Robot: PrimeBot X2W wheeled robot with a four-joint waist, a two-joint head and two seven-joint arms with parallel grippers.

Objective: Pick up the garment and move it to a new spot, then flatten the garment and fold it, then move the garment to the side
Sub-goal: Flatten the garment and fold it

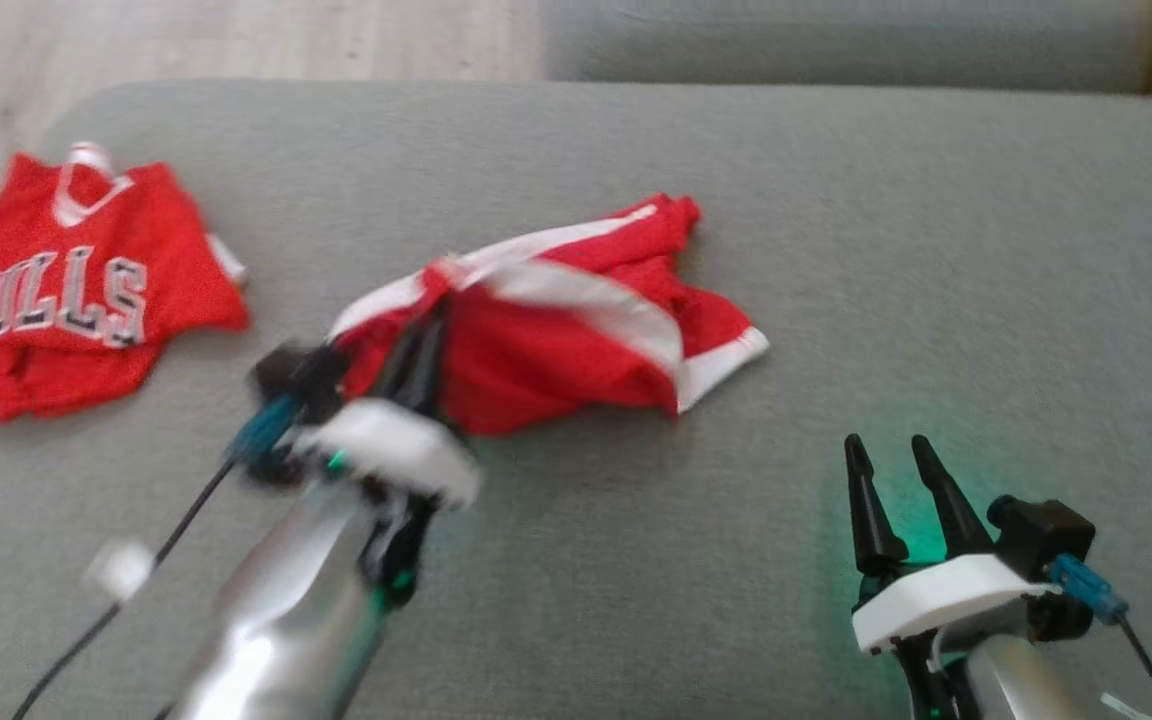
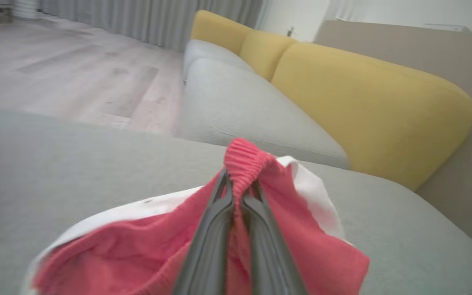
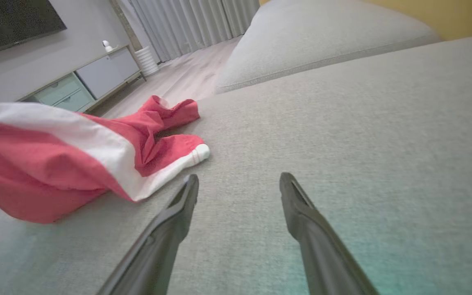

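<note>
1. While your left gripper (image 2: 240, 184) is clamped on a red ribbed edge of the garment (image 1: 556, 350), that end stands raised off the grey cushion (image 1: 886, 250), mid head view.
2. Your right gripper (image 1: 886, 445) sits at 4 o'clock from the garment, jaws apart, holding nothing.
3. 1 red jersey (image 1: 66, 290) lies at 9 o'clock, apart.

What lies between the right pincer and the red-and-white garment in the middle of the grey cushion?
Only bare grey cushion lies between the right pincer and the red-and-white garment. The head view and right wrist view both show this.
</note>
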